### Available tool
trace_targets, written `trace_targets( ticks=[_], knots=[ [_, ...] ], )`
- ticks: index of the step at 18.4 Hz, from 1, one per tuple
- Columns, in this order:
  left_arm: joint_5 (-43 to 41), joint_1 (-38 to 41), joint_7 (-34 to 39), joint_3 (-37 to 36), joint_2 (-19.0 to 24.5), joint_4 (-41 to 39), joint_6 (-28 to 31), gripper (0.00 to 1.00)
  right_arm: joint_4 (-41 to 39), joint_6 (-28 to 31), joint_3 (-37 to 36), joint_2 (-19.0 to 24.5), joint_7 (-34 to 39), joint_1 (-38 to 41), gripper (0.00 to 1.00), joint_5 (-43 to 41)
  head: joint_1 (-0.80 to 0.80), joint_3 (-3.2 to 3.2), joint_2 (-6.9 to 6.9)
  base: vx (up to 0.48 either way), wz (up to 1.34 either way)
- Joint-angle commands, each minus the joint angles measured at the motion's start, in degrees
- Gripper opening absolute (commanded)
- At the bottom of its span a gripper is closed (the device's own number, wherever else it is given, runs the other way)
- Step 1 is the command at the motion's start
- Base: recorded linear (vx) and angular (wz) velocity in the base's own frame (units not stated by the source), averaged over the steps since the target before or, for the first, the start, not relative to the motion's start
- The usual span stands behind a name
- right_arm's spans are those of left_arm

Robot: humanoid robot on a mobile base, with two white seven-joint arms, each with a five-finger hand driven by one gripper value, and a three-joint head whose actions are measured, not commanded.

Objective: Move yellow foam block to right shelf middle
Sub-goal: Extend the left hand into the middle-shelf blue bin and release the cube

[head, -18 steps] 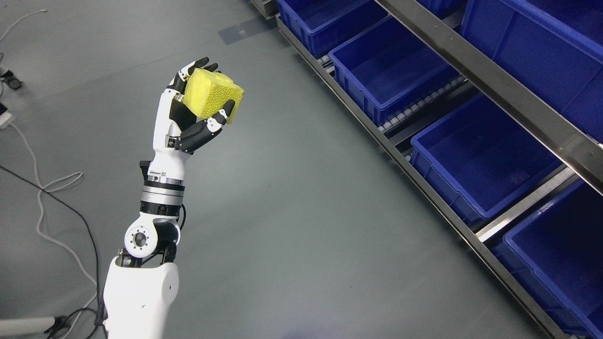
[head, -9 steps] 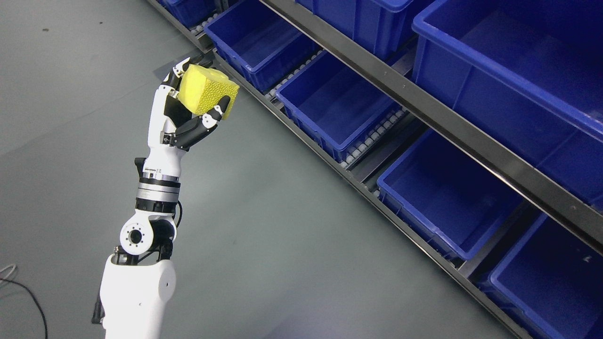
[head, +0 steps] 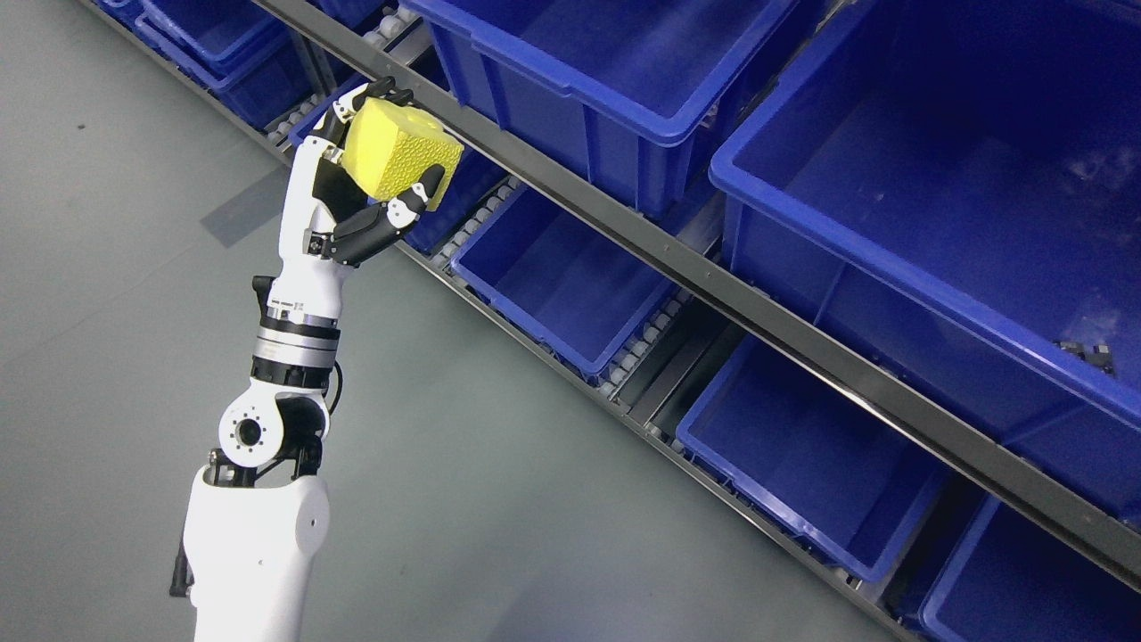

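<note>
My left hand (head: 370,169) is raised at the upper left and is shut on a yellow foam block (head: 399,159), thumb across its lower front, fingers behind its top. The block is held in the air, in front of the left end of the shelf rail (head: 677,254). The shelf runs diagonally across the right of the view, with blue bins on an upper level (head: 624,98) and a lower level (head: 570,285). The right arm is out of view.
A large blue bin (head: 936,232) fills the upper right, with small dark objects in its right corner (head: 1087,352). More blue bins sit on the lower roller track (head: 802,446). Grey floor (head: 463,499) spreads at the left and bottom.
The camera has turned toward the shelf, so the whole picture shifted: bins now fill the right and top. The cables on the floor have left the view. The hand still holds the block the same way.
</note>
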Motion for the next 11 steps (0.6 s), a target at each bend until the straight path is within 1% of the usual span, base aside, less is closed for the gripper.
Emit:
trace_targets(
  ticks=[1,2,4,7,10,11],
  knots=[
    [0.0,-10.1,-0.7,0.8,1.0,-1.9,6.9,0.45,-1.0,0.0,0.0,-1.0,0.0,0.1,1.0,0.2,0.0,0.0,0.0,0.324,-0.24],
    [-0.1,-13.8,-0.6,1.8,1.0,-1.3,12.0,0.45,-1.0,0.0,-0.1,-1.0,0.0,0.1,1.0,0.2,0.0,0.0,0.0,0.288,-0.23],
    [-0.3,-20.4,0.6,2.8,1.0,1.4,19.9,0.45,-1.0,0.0,0.0,-1.0,0.0,0.1,1.0,0.2,0.0,0.0,0.0,0.258,-0.22],
    [-1.4,-28.3,3.6,2.6,1.0,7.4,28.8,0.45,-1.0,0.0,-0.1,-1.0,0.0,0.1,1.0,0.2,0.0,0.0,0.0,0.215,-0.19],
    [-2.1,-33.4,3.5,1.3,1.0,13.4,34.8,0.45,-1.0,0.0,0.0,-1.0,0.0,0.1,1.0,0.2,0.0,0.0,0.0,0.169,-0.18],
    [-2.1,-34.2,3.4,-0.2,1.0,15.3,35.5,0.45,-1.0,0.0,0.0,-1.0,0.0,0.1,1.0,0.2,0.0,0.0,0.0,0.148,-0.18]
  ],
)
